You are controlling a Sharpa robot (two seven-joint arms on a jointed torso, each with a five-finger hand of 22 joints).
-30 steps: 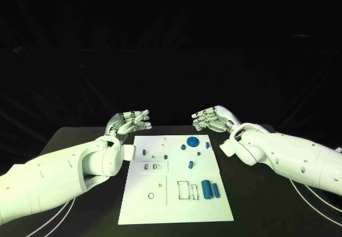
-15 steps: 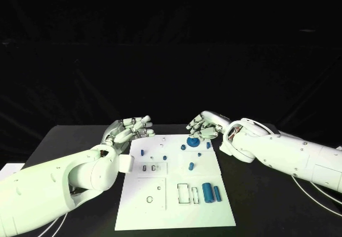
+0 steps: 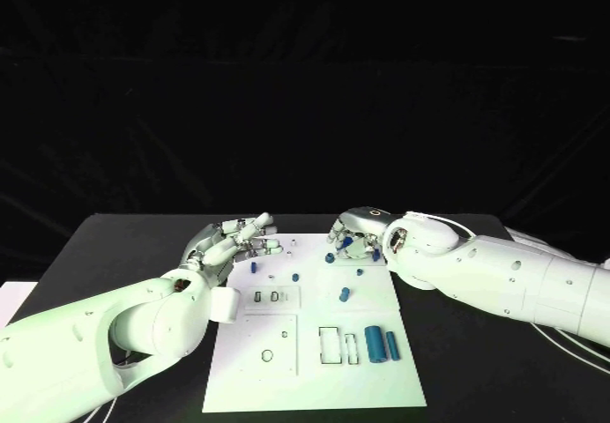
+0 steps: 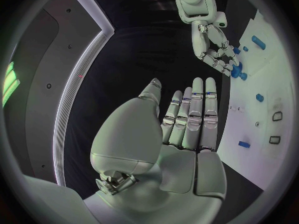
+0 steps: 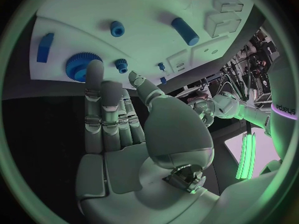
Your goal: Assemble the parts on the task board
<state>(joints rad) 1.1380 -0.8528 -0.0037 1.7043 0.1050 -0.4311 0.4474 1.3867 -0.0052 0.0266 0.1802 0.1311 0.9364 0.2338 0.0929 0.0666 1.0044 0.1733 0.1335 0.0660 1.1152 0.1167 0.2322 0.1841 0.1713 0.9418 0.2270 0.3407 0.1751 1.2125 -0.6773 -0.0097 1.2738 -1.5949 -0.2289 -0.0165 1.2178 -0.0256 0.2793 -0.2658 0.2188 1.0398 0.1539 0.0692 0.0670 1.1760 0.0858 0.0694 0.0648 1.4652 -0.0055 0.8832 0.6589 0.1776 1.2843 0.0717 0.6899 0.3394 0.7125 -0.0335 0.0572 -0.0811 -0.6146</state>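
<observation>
The white task board (image 3: 311, 370) lies in the middle of the black table. My right hand (image 3: 353, 238) hovers over its far end, fingers apart and empty, with its fingertips (image 5: 93, 69) at the blue gear (image 5: 77, 64); whether they touch it I cannot tell. The left wrist view shows the same hand (image 4: 215, 50) bent down over the gear (image 4: 236, 70). My left hand (image 3: 235, 241) floats open at the board's far left corner, fingers (image 4: 196, 109) straight, holding nothing. A blue cylinder (image 3: 375, 342) and a thinner blue pin (image 3: 393, 345) lie at the near right.
Small blue pegs (image 3: 341, 293) (image 3: 255, 264) stand on the far half of the board, beside rectangular slots (image 3: 328, 342) and a round hole (image 3: 267, 355). Black table (image 3: 115, 256) surrounds the board on both sides.
The right hand has dropped toward the board's far end. The right hand has moved left and now covers the gear; the left hand has spread flatter beside the far left corner.
</observation>
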